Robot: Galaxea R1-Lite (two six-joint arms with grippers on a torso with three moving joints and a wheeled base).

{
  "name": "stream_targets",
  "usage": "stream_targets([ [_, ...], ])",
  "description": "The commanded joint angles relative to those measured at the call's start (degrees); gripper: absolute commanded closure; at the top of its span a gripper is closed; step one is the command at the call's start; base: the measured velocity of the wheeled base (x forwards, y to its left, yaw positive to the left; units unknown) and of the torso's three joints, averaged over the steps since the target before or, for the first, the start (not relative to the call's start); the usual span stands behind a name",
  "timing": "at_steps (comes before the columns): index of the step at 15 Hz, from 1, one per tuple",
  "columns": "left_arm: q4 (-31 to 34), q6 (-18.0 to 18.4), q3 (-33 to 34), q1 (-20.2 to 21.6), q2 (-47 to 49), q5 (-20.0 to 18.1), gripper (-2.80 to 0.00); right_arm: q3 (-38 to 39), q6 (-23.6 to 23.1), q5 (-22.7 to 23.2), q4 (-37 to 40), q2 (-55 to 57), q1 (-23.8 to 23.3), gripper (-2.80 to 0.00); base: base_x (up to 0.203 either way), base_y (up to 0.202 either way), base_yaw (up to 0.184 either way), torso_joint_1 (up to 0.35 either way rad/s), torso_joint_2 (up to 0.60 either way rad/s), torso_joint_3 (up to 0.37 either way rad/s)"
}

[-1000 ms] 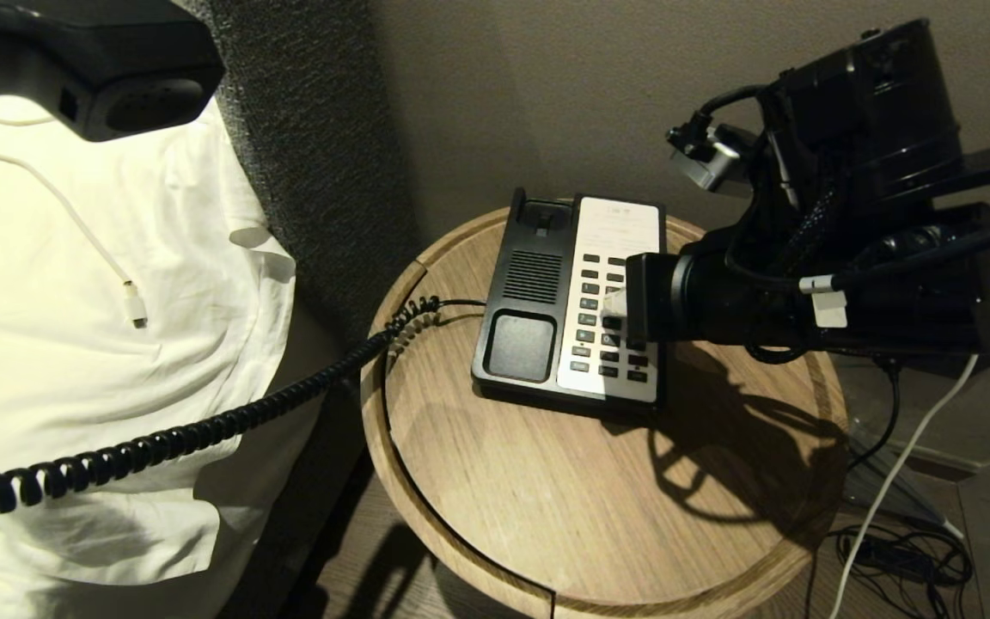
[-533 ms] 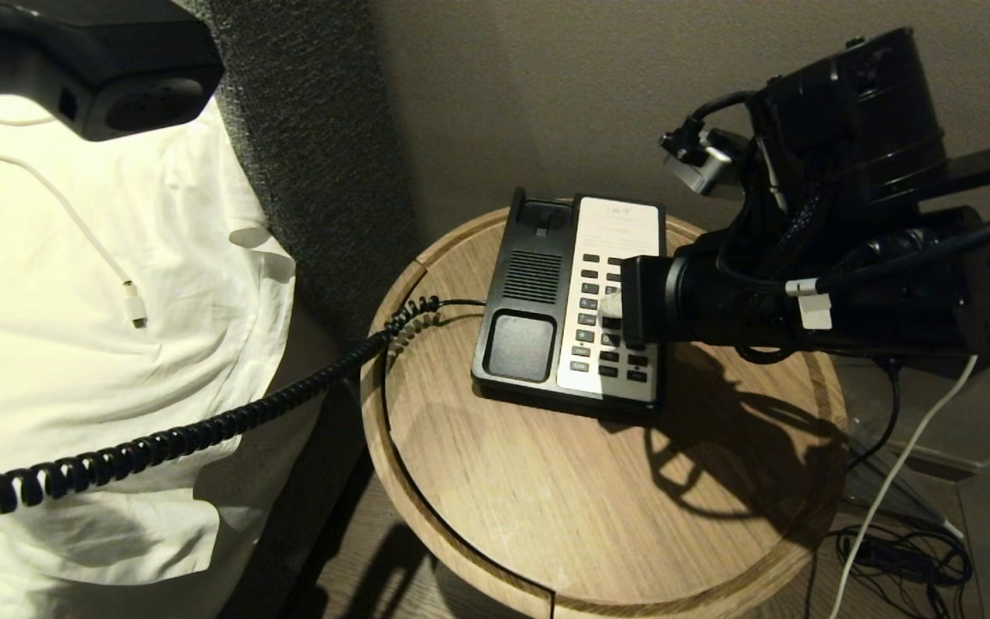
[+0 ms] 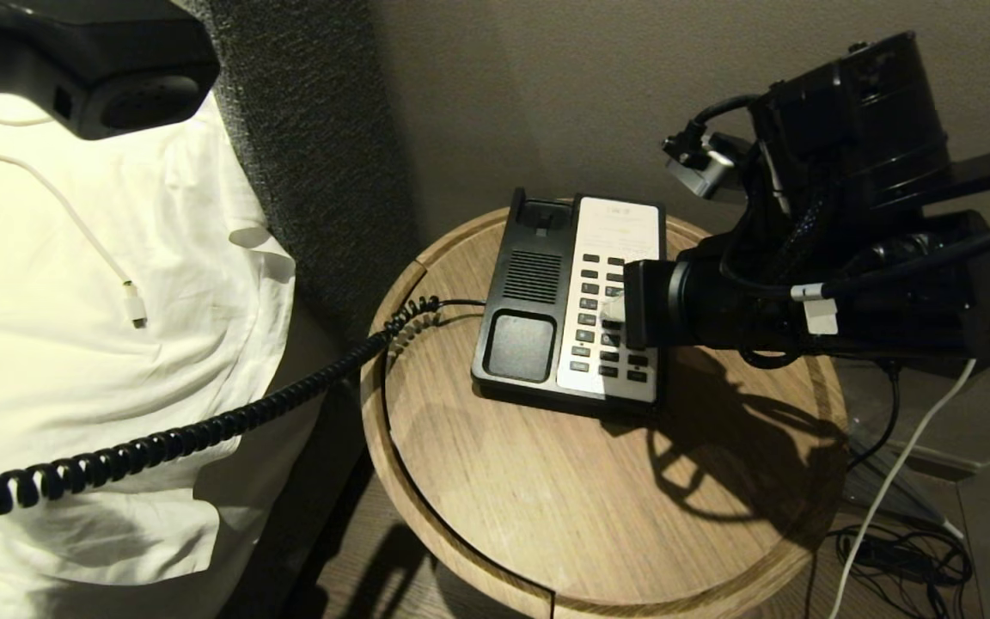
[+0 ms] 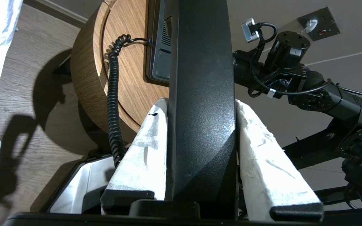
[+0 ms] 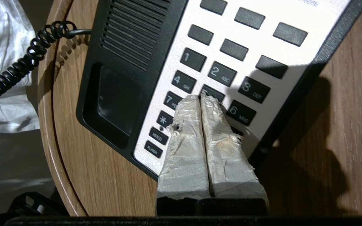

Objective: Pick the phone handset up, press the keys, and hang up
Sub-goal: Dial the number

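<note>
Left tool [image 4: 200, 103]: its two white-wrapped fingers [image 4: 143, 147] squeeze the phone handset [image 4: 201, 94] from both sides, up in the air over the bed, away from the phone.
Right tool [image 5: 200, 98]: its two wrapped fingers are pressed tight together, holding nothing. The tips sit on the keys [image 5: 222, 73], right at the middle key between 4 and 6.
Phone base [image 3: 538, 301]: lies flat on the round wooden worktop [image 3: 546, 507], its cradle bare.
Coiled cord [image 3: 203, 425]: black, runs from the phone off the worktop edge and across the white sheet [image 3: 74, 344].
</note>
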Motion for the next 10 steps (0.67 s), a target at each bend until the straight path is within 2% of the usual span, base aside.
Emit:
stream_targets([
  [1,0.26,-0.32,0.09,-0.01,-0.07,0.12,0.0,0.16,0.24,-0.07,0.6,-0.56,0.01,0.0,0.0,0.0,0.0,0.0,0.0,0.0],
  [10,0.26,-0.24,0.09,-0.01,-0.16,0.12,0.0,2.96,-0.02,-0.42,0.51,-0.47,0.02,0.0,0.0,0.0,0.0,0.0,0.0,0.0],
])
